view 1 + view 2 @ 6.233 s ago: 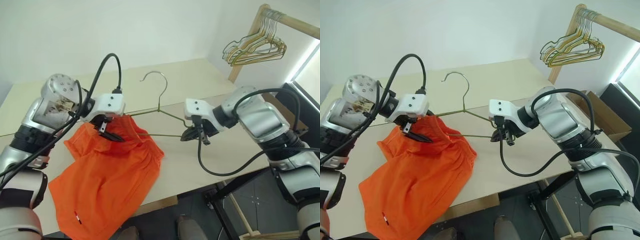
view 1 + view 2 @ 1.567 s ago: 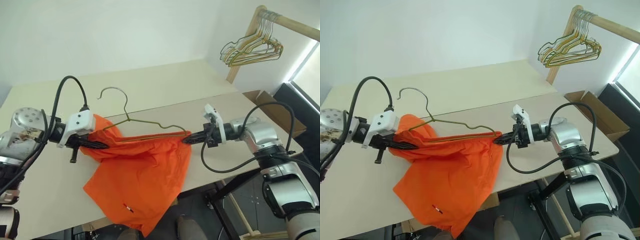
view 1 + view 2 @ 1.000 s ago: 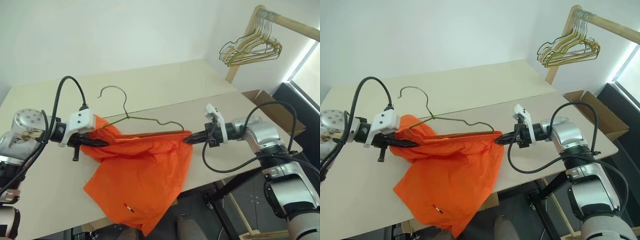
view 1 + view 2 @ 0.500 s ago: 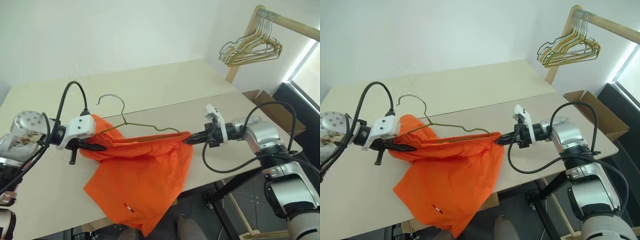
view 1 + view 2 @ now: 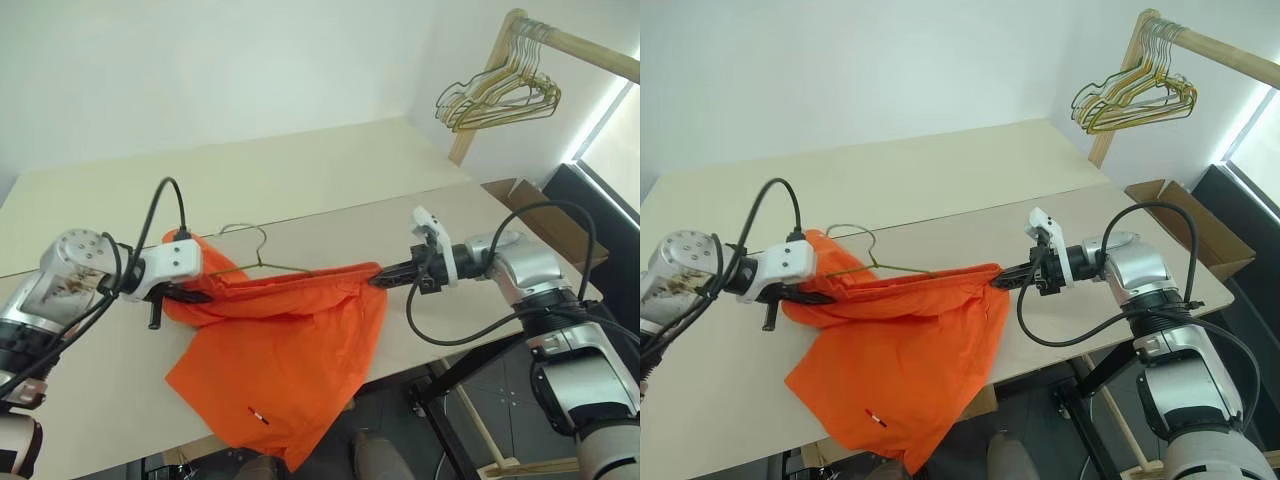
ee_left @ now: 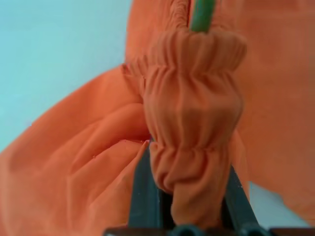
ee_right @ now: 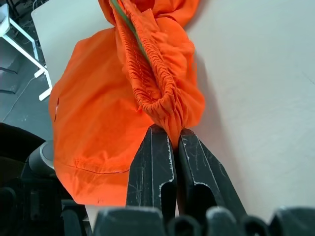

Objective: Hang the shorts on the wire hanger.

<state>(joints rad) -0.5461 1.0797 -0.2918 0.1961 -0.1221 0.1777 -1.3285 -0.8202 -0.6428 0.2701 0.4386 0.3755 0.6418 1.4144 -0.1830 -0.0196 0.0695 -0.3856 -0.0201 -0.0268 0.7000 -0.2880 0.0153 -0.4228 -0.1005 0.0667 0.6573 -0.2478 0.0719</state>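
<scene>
Both grippers, left gripper [image 5: 190, 294] and right gripper [image 5: 378, 281], clamp the shorts [image 5: 275, 370] waistband stretched, probably keeping it open around the wire hanger [image 5: 255, 262].

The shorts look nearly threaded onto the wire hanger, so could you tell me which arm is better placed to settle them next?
Probably the left. Its fingers pinch the shorts beside the wire hanger hook; the right gripper clamps the far waistband end.
</scene>
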